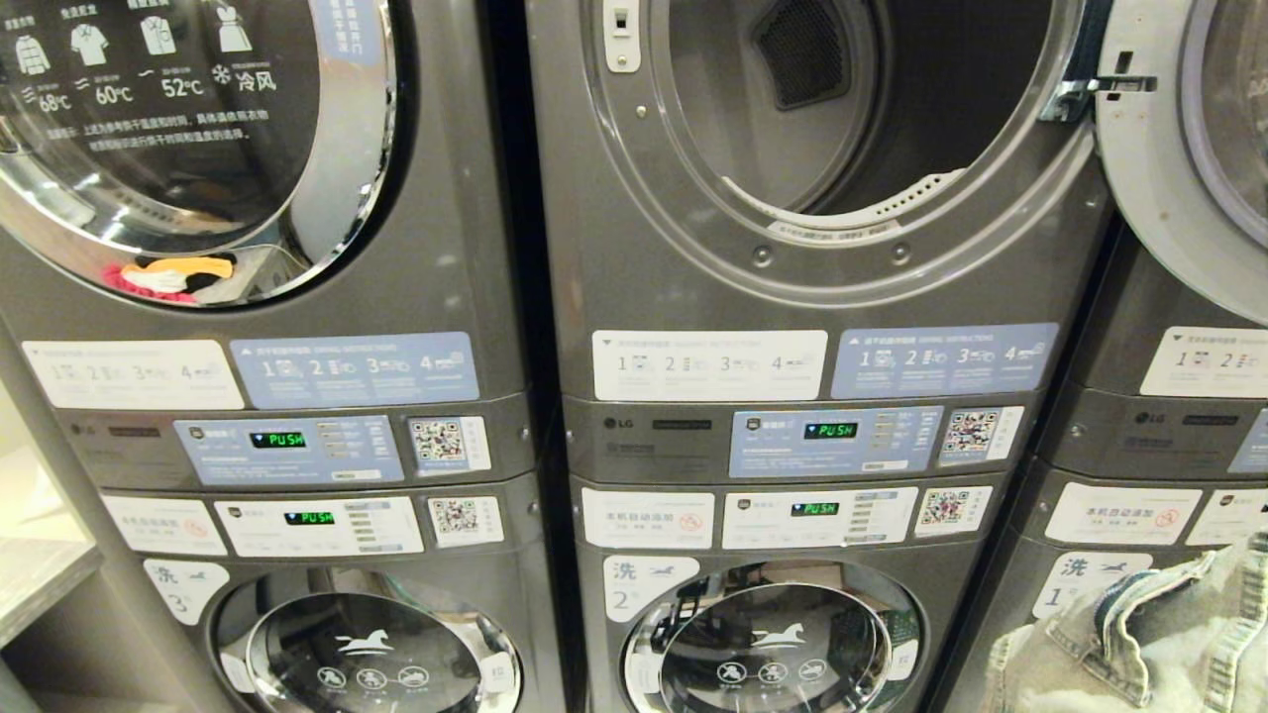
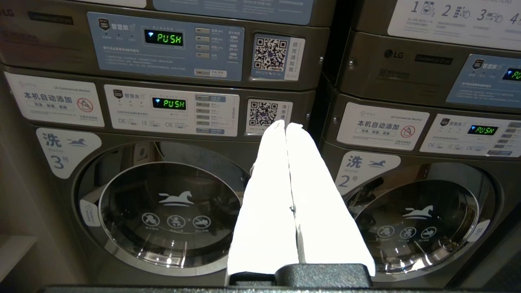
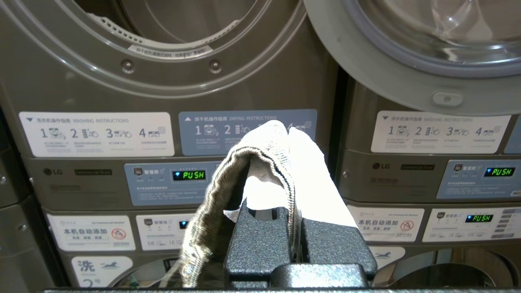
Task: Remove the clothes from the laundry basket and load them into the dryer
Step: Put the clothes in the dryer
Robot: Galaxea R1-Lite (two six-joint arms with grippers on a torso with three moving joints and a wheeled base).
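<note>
You face a bank of stacked machines; the middle dryer (image 1: 842, 109) fills the upper centre of the head view, its door (image 1: 1189, 149) swung open at the upper right, and what shows of the drum looks empty. A denim garment (image 1: 1139, 644) sits at the lower right corner, below the opening. In the right wrist view the right claw (image 3: 291, 134) is clamped on that cloth. The left claw (image 2: 285, 126) is pinched closed on nothing, parked low. Judging from this, loading has barely begun: lift and push the garment in.
</note>
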